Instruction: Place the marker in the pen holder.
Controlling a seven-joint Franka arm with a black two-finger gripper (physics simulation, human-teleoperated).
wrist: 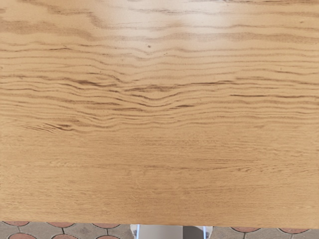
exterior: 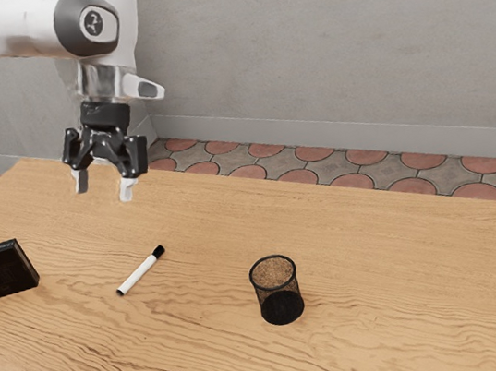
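A robot's gripper (exterior: 103, 184), fingers apart and empty, hangs above the table (exterior: 415, 300) as the marker (exterior: 140, 271) awaits pickup. The marker lies flat on the wood, below the gripper and toward the camera in the exterior view, between it and the upright holder (exterior: 278, 290). Its long axis slants, black cap up toward the exterior view's right; the fingers will likely need to descend and close across that line.
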